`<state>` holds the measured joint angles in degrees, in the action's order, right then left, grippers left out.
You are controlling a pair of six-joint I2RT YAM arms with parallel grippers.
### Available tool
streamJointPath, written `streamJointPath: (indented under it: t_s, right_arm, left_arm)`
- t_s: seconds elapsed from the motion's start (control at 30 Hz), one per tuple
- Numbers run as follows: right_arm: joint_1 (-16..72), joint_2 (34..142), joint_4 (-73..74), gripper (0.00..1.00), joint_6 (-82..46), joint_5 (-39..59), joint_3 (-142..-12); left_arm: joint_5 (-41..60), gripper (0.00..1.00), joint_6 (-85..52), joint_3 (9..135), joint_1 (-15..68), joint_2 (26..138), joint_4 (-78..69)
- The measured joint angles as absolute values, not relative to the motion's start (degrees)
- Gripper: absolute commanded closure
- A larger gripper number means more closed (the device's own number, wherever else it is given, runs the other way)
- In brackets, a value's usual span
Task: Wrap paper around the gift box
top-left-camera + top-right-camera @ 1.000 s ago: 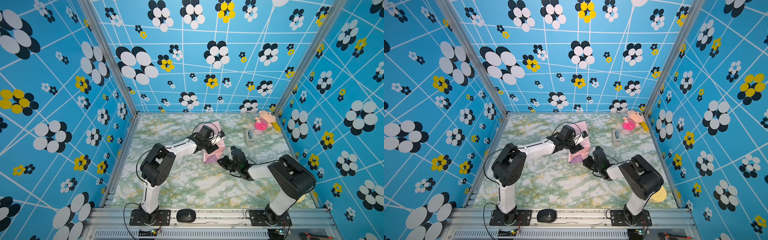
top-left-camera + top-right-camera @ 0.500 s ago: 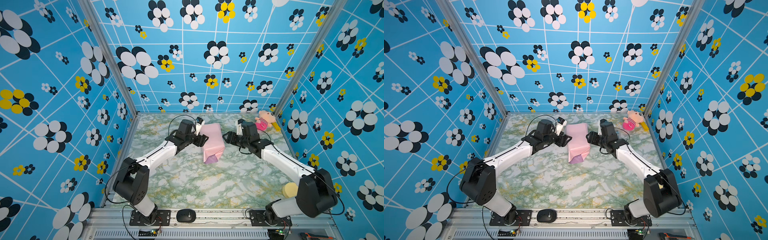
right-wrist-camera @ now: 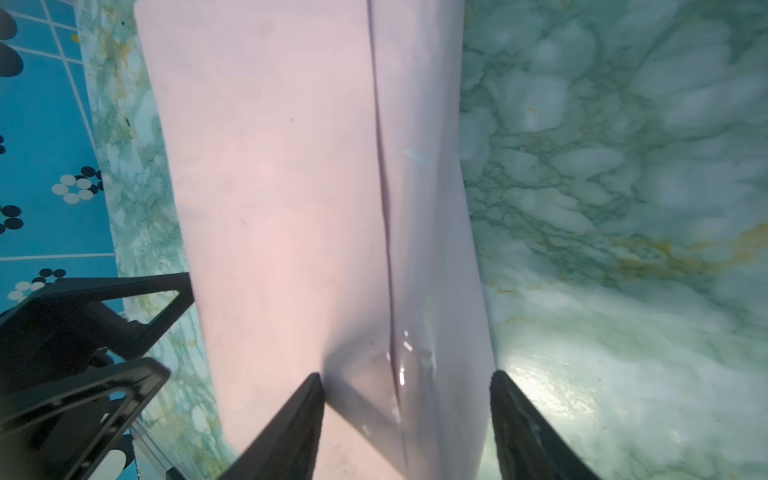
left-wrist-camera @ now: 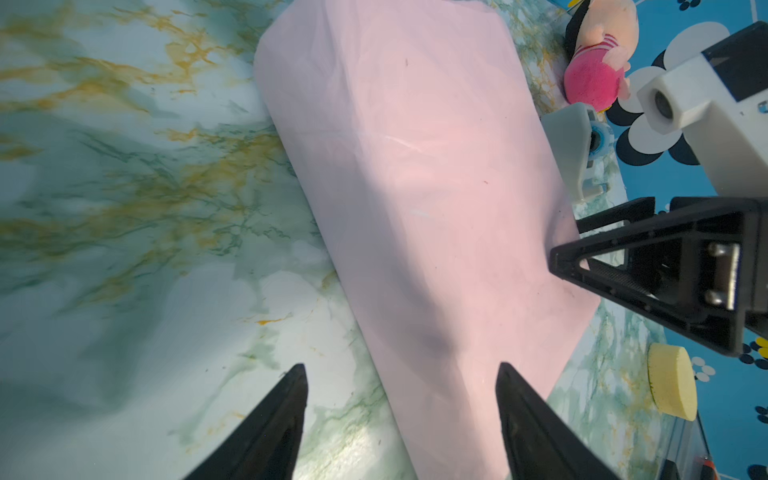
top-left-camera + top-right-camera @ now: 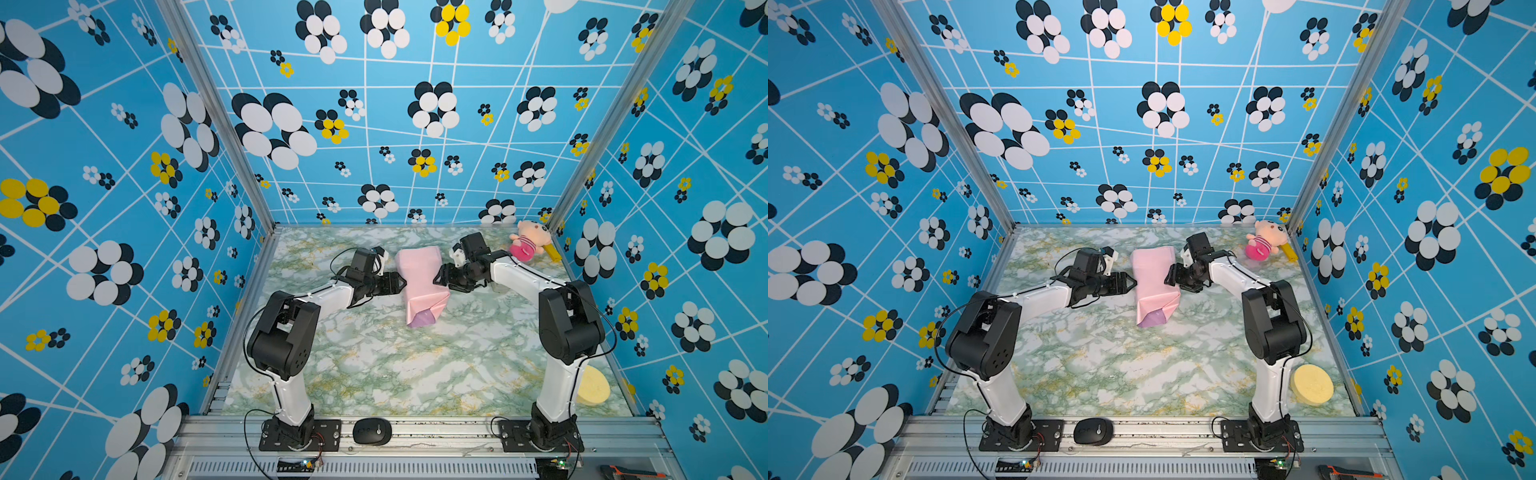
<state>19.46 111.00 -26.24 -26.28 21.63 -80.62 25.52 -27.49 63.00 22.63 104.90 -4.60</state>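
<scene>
Left fingers (image 4: 274, 428), right fingers (image 3: 295, 428) spread wide, empty; one paper (image 5: 419, 274) bundle between.

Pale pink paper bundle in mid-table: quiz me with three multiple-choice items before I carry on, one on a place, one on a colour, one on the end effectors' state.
1. Where does the pale pink creased paper bundle lie?
A) between the two end effectors
B) against the front rail
C) in the far left corner

2. What colour shows inside the bundle's open near end?
A) green
B) lilac-purple
C) navy

3. How do the left end effector and the right end effector stand?
A) both shut
B) left shut, right open
C) both open

Answers:
1 A: in both top views an arm's tip sits at each side of the bundle.
2 B: a lilac inner face shows at that end.
3 C: each wrist view shows its jaws spread wide.
</scene>
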Motion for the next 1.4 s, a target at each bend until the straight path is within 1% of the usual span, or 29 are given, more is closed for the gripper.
streamJointPath:
  t_s: [0.27,0.4,0.5,0.6,0.73,0.83,0.93,1.07,1.17,1.27,1.4]
  right_arm:
    - [20.8,104.7,-22.3,0.37,-30.3,24.8,-70.4]
    - [22.4,101.4,-20.8,0.35,-32.2,24.9,-66.3]
    - [22.8,98.3,-21.9,0.32,-31.3,23.2,-64.9]
    - [22.7,95.1,-24.9,0.30,-27.1,19.0,-66.1]
    - [23.0,93.0,-29.5,0.31,-16.6,14.2,-72.1]
    - [24.9,92.0,-30.1,0.32,-5.0,10.9,-74.6]
    - [27.9,91.5,-30.2,0.33,8.8,9.0,-74.3]
    - [29.3,91.5,-29.3,0.34,26.7,8.8,-71.6]
    - [29.2,91.6,-27.7,0.35,38.3,8.6,-69.1]
    - [29.2,92.2,-26.2,0.36,47.6,8.4,-67.8]
    - [29.2,92.7,-24.7,0.36,55.7,8.4,-67.2]
  left_arm:
    - [28.6,0.29,-28.5,68.0,25.5,108.6,-6.5]
    - [29.4,0.29,-28.5,69.3,26.9,110.0,-6.5]
    - [29.6,0.28,-28.6,69.5,27.1,110.3,-6.5]
    - [29.5,0.28,-29.2,68.6,26.5,109.6,-7.3]
    - [28.4,0.31,-29.6,61.6,24.4,103.6,-7.7]
    - [27.4,0.38,-29.1,56.9,23.4,98.9,-7.7]
    - [27.2,0.39,-28.4,52.6,23.3,96.5,-8.9]
    - [28.7,0.39,-27.8,46.1,23.3,96.3,-13.6]
    - [29.4,0.39,-27.4,43.8,23.4,97.1,-16.7]
    - [29.7,0.40,-26.8,43.7,23.8,99.0,-19.6]
    - [30.2,0.40,-25.4,43.5,24.5,100.4,-22.9]
